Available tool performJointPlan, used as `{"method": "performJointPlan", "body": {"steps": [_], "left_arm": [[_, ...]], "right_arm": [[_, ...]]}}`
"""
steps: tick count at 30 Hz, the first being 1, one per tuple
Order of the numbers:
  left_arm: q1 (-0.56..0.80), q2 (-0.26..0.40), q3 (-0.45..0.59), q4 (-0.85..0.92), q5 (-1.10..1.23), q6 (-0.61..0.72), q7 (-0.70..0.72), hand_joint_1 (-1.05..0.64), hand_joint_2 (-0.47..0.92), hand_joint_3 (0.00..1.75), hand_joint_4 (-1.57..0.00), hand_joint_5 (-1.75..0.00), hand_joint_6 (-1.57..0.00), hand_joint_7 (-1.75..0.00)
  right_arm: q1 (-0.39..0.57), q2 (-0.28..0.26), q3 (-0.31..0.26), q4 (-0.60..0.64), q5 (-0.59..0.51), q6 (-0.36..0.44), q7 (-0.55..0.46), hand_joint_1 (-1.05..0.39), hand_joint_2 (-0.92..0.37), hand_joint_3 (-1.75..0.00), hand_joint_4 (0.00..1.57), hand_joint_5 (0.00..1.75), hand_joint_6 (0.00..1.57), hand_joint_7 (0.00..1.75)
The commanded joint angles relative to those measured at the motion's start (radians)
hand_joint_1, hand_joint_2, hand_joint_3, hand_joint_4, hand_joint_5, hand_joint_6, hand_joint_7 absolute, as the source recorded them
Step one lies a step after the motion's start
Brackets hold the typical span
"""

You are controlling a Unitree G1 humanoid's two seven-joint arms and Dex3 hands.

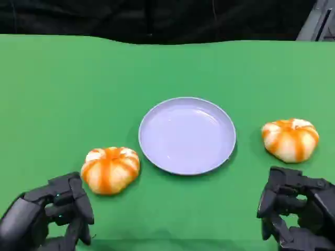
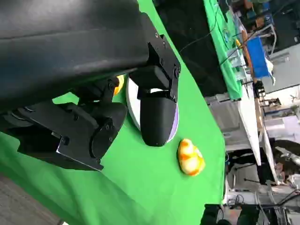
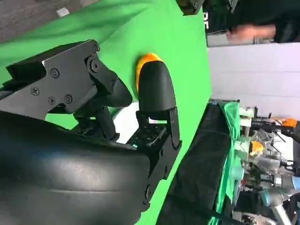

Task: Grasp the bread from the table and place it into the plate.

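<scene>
Two round breads with orange stripes lie on the green table [image 1: 63, 83]. One bread [image 1: 110, 169] sits left of the pale lilac plate [image 1: 187, 135], the other bread [image 1: 290, 138] right of it. The plate holds nothing. My left hand [image 1: 55, 212] hovers just below and left of the left bread, fingers nearly closed, touching nothing. My right hand [image 1: 296, 206] sits just below the right bread, fingers nearly closed and holding nothing. In the left wrist view my left hand [image 2: 93, 126] covers part of the plate [image 2: 133, 105], with the far bread [image 2: 190, 157] beyond. In the right wrist view a bread [image 3: 145, 63] peeks past my right hand [image 3: 117, 108].
The table's far edge meets a dark backdrop [image 1: 157, 21]. A person's blurred hand [image 3: 251, 32] shows beyond the table in the right wrist view. Cluttered benches [image 2: 253, 51] stand off to the side.
</scene>
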Motion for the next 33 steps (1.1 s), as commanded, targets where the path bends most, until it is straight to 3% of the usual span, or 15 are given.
{"method": "performJointPlan", "body": {"steps": [1,21,24,25,26,27,28,29,30,33], "left_arm": [[0.005,0.018,0.006,0.010,0.001,-0.012,-0.008,0.23,0.68,1.12,-0.71,-1.75,-0.66,-1.61],[0.001,0.016,0.009,0.019,0.006,-0.025,-0.011,0.22,0.69,1.09,-0.71,-1.75,-0.66,-1.61],[-0.002,0.010,0.010,0.035,0.035,-0.076,0.003,0.19,0.68,1.05,-0.69,-1.71,-0.67,-1.52],[-0.008,0.008,0.012,0.049,0.070,-0.129,0.017,0.15,0.68,1.00,-0.65,-1.62,-0.64,-1.43],[-0.013,0.006,0.013,0.061,0.095,-0.169,0.027,0.06,0.74,0.81,-0.62,-1.34,-0.63,-1.14],[-0.026,0.012,0.016,0.075,0.168,-0.241,0.057,0.01,0.81,0.65,-0.62,-1.16,-0.68,-0.90],[-0.037,0.018,0.020,0.082,0.240,-0.299,0.088,-0.20,0.87,0.42,-0.49,-0.73,-0.63,-0.48],[-0.052,0.030,0.025,0.086,0.328,-0.353,0.125,-0.28,0.90,0.34,-0.47,-0.49,-0.63,-0.28],[-0.062,0.037,0.029,0.090,0.389,-0.392,0.152,-0.40,0.91,0.28,-0.41,-0.29,-0.60,-0.13],[-0.113,0.061,0.039,0.090,0.633,-0.449,0.266,-0.57,0.92,0.24,-0.31,-0.13,-0.56,-0.02]], "right_arm": [[0.005,-0.011,-0.008,0.002,-0.009,-0.022,-0.004,-0.01,-0.64,-1.10,0.75,1.75,0.72,1.53],[0.004,-0.012,-0.005,0.001,-0.010,-0.020,-0.005,0.01,-0.64,-1.11,0.76,1.75,0.72,1.53],[0.002,-0.013,-0.006,0.000,-0.004,-0.012,-0.002,0.01,-0.65,-1.11,0.76,1.75,0.72,1.53],[-0.001,-0.011,-0.005,0.001,-0.003,-0.011,-0.003,0.01,-0.65,-1.11,0.76,1.75,0.72,1.53],[-0.002,-0.010,-0.004,0.002,-0.003,-0.010,-0.004,0.02,-0.65,-1.10,0.75,1.75,0.72,1.53],[-0.004,-0.009,-0.004,0.002,-0.003,-0.004,-0.006,0.02,-0.65,-1.10,0.75,1.75,0.72,1.53],[-0.005,-0.009,-0.004,0.003,-0.006,-0.003,-0.008,0.02,-0.65,-1.09,0.75,1.75,0.72,1.53],[-0.007,-0.009,-0.003,0.006,-0.008,-0.006,-0.008,0.02,-0.65,-1.09,0.75,1.75,0.72,1.53],[-0.008,-0.009,-0.003,0.009,-0.010,-0.009,-0.008,0.02,-0.65,-1.08,0.75,1.75,0.72,1.53],[-0.011,-0.008,0.000,0.014,-0.015,-0.013,-0.010,0.02,-0.65,-1.08,0.76,1.75,0.72,1.53]]}}
